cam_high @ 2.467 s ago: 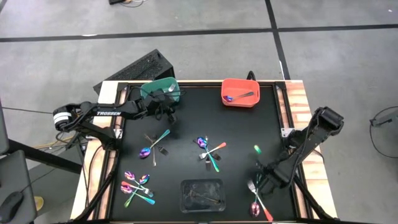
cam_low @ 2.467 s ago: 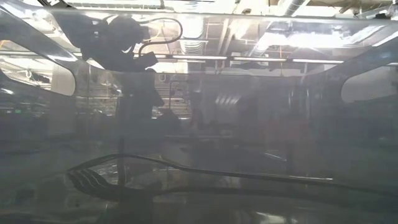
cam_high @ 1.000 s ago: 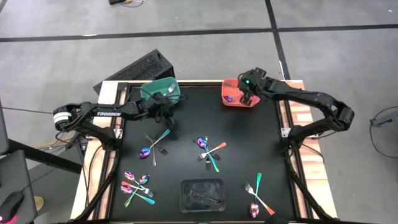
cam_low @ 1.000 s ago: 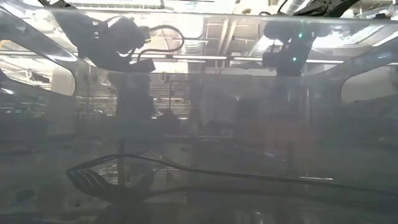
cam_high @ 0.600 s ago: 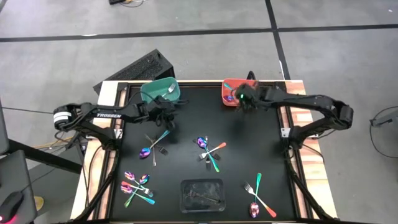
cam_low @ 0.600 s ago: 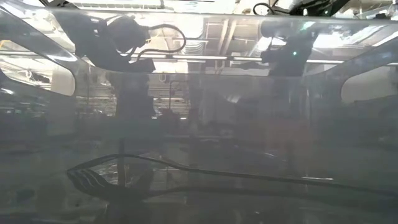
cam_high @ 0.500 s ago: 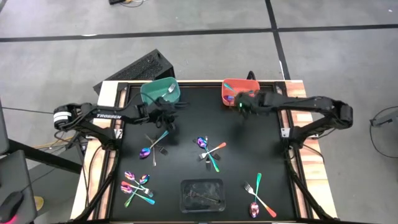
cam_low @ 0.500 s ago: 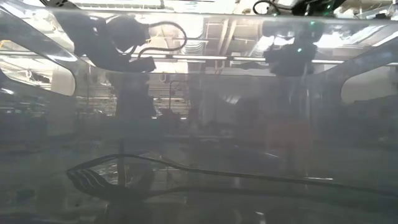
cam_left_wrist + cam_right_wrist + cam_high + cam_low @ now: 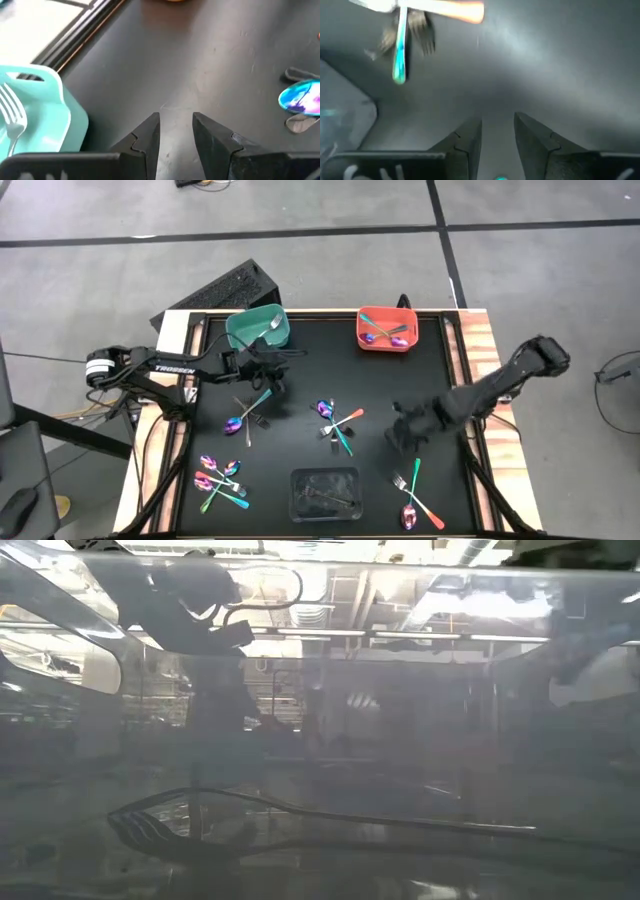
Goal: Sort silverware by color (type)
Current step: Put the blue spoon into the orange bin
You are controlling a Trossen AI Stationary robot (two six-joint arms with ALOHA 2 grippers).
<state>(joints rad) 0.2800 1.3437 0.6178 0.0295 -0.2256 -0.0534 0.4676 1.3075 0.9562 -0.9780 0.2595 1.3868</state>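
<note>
My left gripper (image 9: pixel 273 376) (image 9: pixel 176 118) hovers open over bare black mat, just near of the teal bin (image 9: pixel 258 328) (image 9: pixel 35 117), which holds a fork (image 9: pixel 12 117). My right gripper (image 9: pixel 402 436) (image 9: pixel 497 121) hangs open above the mat right of centre, pointing down, nothing between its fingers. Silverware lies flat in groups: a spoon and fork (image 9: pixel 246 412), a crossed pile (image 9: pixel 336 420), a pile at near left (image 9: pixel 220 480), a fork and spoon at near right (image 9: pixel 414 494). Spoons lie in the red bin (image 9: pixel 386 328).
A clear plastic tray (image 9: pixel 325 492) with dull grey cutlery (image 9: pixel 300 820) sits at the near edge in the middle. Wooden rails frame the black mat (image 9: pixel 300 380). Bare mat lies between the two bins and around my right gripper.
My right gripper has swung fast from over the red bin at the far edge toward the near edge, to the mat right of centre, rolling and tipping down as it went. A teal-handled piece now shows in the red bin. My left gripper has drifted slightly away from the teal bin.
</note>
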